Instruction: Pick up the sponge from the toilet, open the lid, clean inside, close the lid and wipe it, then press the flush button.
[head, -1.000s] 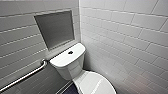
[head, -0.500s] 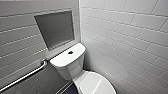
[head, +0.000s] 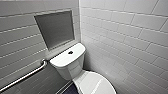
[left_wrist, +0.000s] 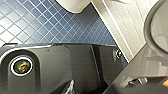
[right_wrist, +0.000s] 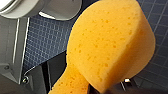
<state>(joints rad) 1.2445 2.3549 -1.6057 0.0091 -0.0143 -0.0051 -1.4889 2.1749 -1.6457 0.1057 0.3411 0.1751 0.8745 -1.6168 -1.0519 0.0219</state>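
Observation:
The white toilet (head: 68, 62) stands in the corner, seen from above in the head view. Its glossy oval lid (head: 96, 83) lies shut over the bowl. The small dark flush button (head: 70, 52) sits in the middle of the tank top. In the right wrist view the orange-yellow sponge (right_wrist: 112, 42) looms large, its lower end pinched in my right gripper (right_wrist: 100, 87), which is shut on it above the blue floor. The left wrist view looks down past the robot's dark plate at the floor and the toilet's white foot (left_wrist: 72, 5); nothing is in the left gripper.
A metal grab bar (head: 25, 76) runs along the left wall below a grey recessed niche (head: 55, 30). White tiled walls close in on both sides of the toilet. Blue diamond floor tiles (left_wrist: 50, 22) surround its base.

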